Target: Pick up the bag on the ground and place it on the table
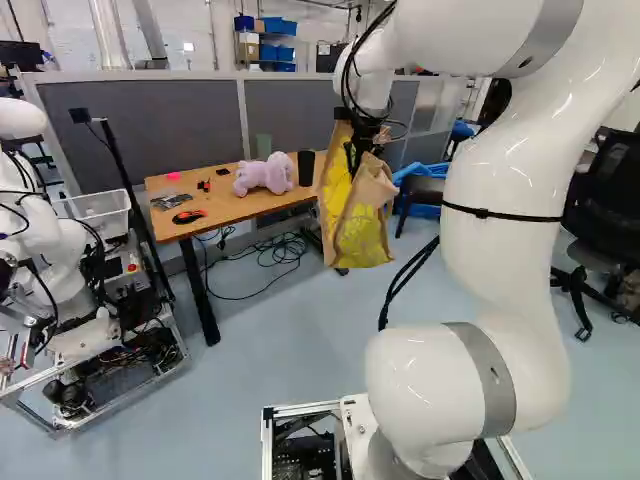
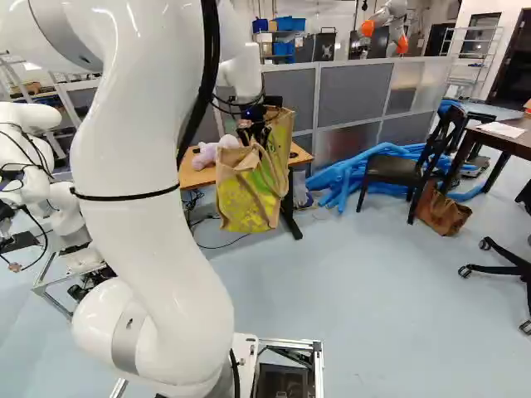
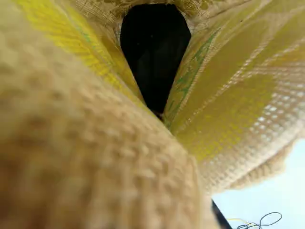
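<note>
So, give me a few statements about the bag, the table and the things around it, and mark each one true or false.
1. The bag hangs from the gripper. True.
2. The plush toy is on the floor. False: the plush toy is on the table.
3. The black cup stands on the table beside the plush toy. True.
4. The bag rests on the table. False: it hangs in the air.
5. The blue tubes are piled on the table. False: the blue tubes lie on the floor by the partition.
</note>
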